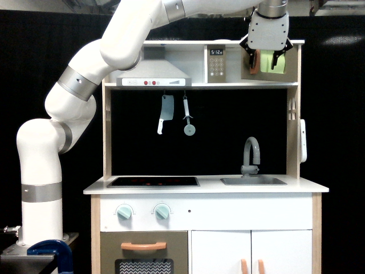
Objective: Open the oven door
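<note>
The oven door [288, 65] is a small grey-brown panel with a yellow-green window [270, 64], at the top right of the toy kitchen. Its vertical orange handle [258, 61] shows beside one of my fingers. My gripper [263, 61] slants down in front of the door, fingers spread and open. The gripper body covers the door's upper part, so I cannot tell whether the door stands ajar.
A keypad panel [217, 64] is left of the door and a range hood [154, 74] further left. Below are a hanging cleaver [165, 113], pizza cutter [187, 117], tap [251, 154], sink [253, 181], hob [153, 182], and a larger lower door [144, 251].
</note>
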Motion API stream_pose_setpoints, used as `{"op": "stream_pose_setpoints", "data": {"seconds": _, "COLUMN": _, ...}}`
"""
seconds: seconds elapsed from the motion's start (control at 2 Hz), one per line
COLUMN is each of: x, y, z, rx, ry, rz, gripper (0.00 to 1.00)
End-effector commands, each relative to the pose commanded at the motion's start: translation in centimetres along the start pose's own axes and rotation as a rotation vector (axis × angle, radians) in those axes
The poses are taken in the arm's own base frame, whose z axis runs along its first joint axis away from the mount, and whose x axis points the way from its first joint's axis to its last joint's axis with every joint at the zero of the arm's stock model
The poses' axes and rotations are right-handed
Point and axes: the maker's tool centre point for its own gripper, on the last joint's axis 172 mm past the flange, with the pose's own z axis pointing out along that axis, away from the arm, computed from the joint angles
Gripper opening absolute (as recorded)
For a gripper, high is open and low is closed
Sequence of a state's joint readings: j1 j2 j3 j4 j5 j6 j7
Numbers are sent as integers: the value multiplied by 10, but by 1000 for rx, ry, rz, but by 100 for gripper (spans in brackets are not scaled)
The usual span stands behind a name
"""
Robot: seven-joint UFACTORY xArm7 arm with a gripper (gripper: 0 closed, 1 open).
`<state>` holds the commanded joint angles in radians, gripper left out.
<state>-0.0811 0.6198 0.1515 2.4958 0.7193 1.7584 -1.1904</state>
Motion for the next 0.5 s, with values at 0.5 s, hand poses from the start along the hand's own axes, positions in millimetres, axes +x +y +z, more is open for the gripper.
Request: {"op": "stream_pose_setpoints", "data": {"seconds": 0.5, "x": -13, "y": -4, "z": -4, "rx": 0, "ry": 0, "rz": 0, "gripper": 100}}
